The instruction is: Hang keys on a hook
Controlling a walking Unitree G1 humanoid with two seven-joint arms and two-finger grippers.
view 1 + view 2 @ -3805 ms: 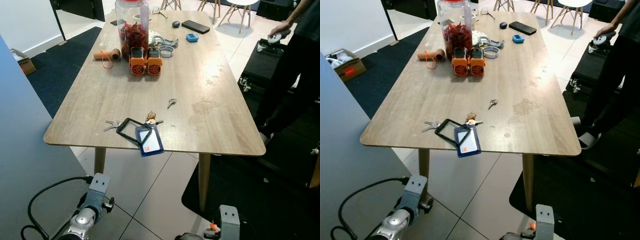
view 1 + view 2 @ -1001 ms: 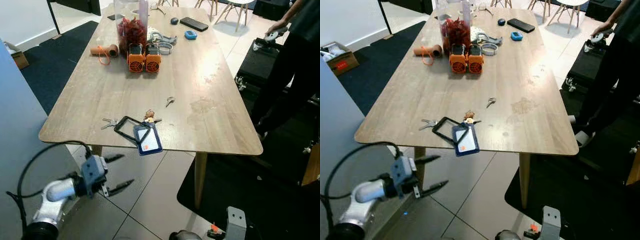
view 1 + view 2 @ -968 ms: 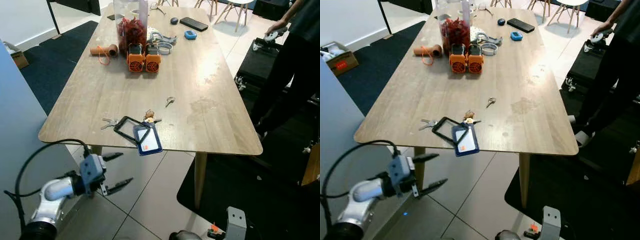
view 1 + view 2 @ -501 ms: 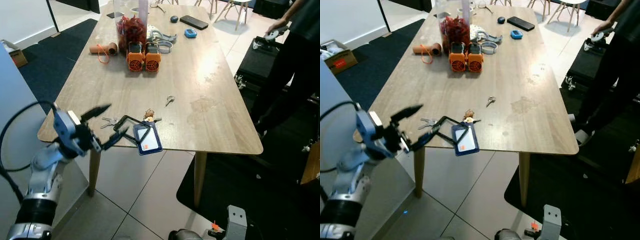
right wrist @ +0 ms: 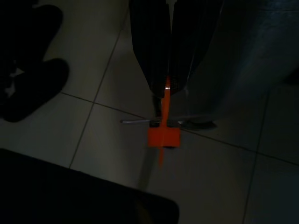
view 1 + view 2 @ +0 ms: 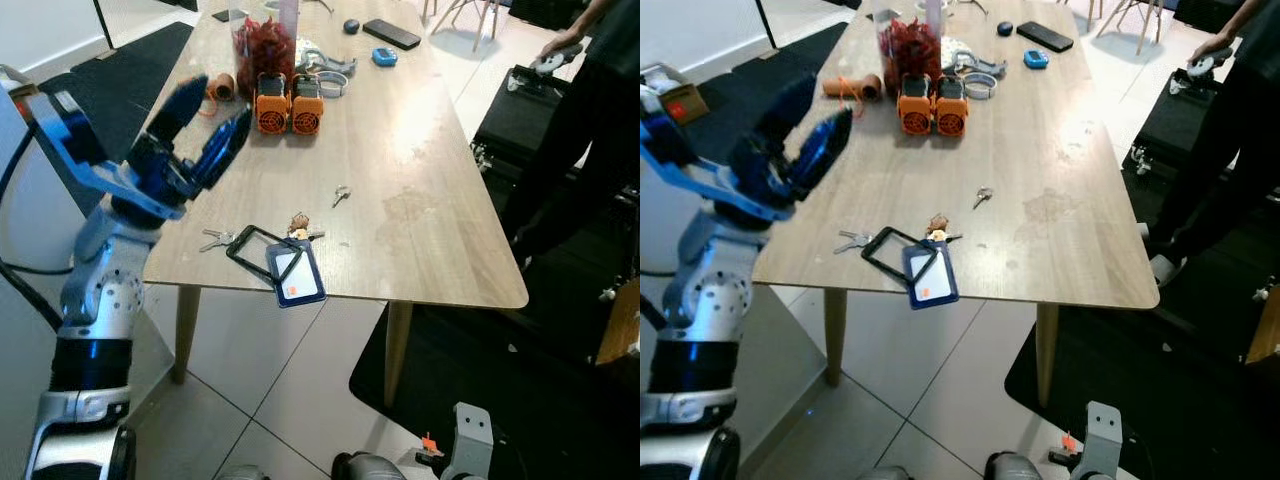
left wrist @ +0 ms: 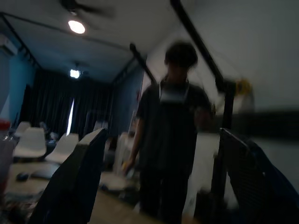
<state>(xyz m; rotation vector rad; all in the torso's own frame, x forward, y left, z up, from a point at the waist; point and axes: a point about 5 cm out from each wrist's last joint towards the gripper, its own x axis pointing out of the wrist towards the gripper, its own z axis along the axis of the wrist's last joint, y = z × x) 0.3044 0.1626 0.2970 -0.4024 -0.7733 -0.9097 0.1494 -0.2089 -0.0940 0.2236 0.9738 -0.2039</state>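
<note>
Now the robot's left hand (image 6: 205, 125) has swung up from below the desk's near edge and hovers above the desk's (image 6: 420, 150) left edge, its two black fingers spread wide and holding nothing. That suggests the reach for the keys has begun, though no grasp is made yet. The keys (image 6: 213, 239) lie flat near the near left corner, below and a little nearer than the hand, well apart from it. Just right of them sits a black rectangular frame with a blue badge holder (image 6: 297, 277) overhanging the near edge. The right hand (image 5: 163, 100) hangs low over the floor tiles, pinching a small orange tag.
</note>
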